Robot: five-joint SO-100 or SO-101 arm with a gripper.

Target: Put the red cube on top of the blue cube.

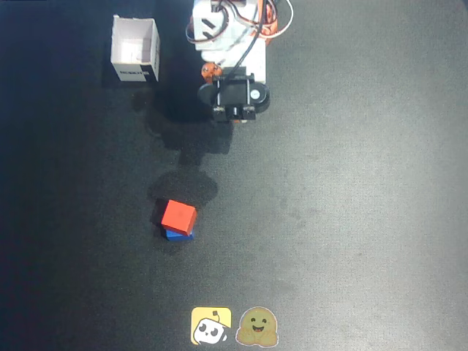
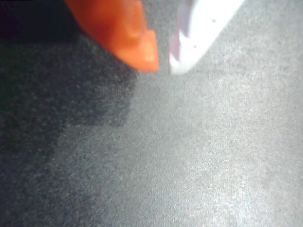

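Overhead, the red cube point(image 1: 178, 215) sits atop the blue cube point(image 1: 179, 235), slightly offset. The gripper point(image 2: 163, 64) hangs well apart, its jaws nearly closed on nothing.

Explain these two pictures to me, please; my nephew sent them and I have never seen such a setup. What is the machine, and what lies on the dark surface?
The machine is a small robot arm with a two-finger gripper. One picture looks straight down from above; the other comes from a camera on the arm's wrist, showing an orange finger and a white one, tips nearly together, holding nothing. On the dark table a red cube sits on a blue cube, away from the arm. A white open-topped box stands beside the arm, and two cartoon stickers lie at the bottom edge.
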